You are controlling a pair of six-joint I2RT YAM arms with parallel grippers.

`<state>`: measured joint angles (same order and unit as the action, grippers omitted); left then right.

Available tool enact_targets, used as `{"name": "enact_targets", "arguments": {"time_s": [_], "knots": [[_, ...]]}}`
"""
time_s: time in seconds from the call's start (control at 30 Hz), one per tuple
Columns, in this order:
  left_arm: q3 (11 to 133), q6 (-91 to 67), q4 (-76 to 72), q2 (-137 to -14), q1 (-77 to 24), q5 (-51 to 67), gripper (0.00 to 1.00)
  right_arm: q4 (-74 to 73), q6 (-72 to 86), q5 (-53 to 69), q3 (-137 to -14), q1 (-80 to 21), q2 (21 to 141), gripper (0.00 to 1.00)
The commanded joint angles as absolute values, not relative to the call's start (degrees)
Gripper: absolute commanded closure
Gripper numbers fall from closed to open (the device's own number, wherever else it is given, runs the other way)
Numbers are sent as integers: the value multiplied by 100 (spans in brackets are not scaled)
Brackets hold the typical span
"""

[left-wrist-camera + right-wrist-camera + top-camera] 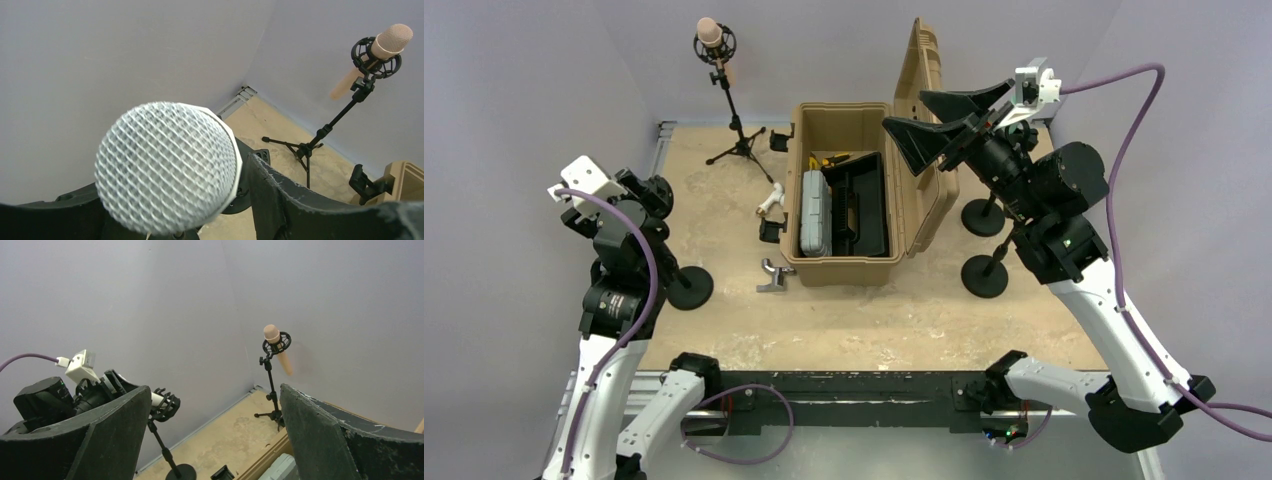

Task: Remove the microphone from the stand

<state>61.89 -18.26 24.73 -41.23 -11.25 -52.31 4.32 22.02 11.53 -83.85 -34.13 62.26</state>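
A microphone (167,165) with a silver mesh head fills the left wrist view, pointing at the camera. My left gripper (165,200) has a finger (290,200) on each side of it, and a thin gap shows beside the head. The microphone's body is hidden, so contact cannot be seen. The right wrist view shows its white body in a black shock mount (167,407) on a round-based stand (181,472). From above, the left gripper (654,192) sits above that stand's base (689,288). My right gripper (904,110) hangs open and empty above the toolbox.
A pink microphone (711,33) sits on a tripod stand (739,145) at the back left. An open tan toolbox (844,260) holding a grey case (816,212) stands mid-table. Two round-based stands (984,275) are on its right, and small loose parts (774,275) on its left.
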Motion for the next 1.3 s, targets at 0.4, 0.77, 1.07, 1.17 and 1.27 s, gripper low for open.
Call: {"name": "enact_targets", "arguments": {"time_s": [0.4, 0.77, 1.07, 1.17, 1.27], "knots": [[6506, -1354, 2076, -4076, -1063, -4799, 71, 624, 2107, 1129, -8326, -3432, 6182, 1], [6718, -1379, 2083, -4106, -1063, -4916, 100, 617, 2034, 992, -8258, -3434, 6102, 1], [7400, -1436, 2521, -3988, -1063, -4961, 100, 603, 1951, 870, -8199, -3436, 6069, 1], [7740, -1485, 2772, -3842, -1063, -4904, 100, 613, 1948, 857, -8163, -3436, 6056, 1], [7974, -1438, 2830, -3672, -1064, -4817, 100, 632, 1939, 844, -8128, -3437, 6047, 1]]}}
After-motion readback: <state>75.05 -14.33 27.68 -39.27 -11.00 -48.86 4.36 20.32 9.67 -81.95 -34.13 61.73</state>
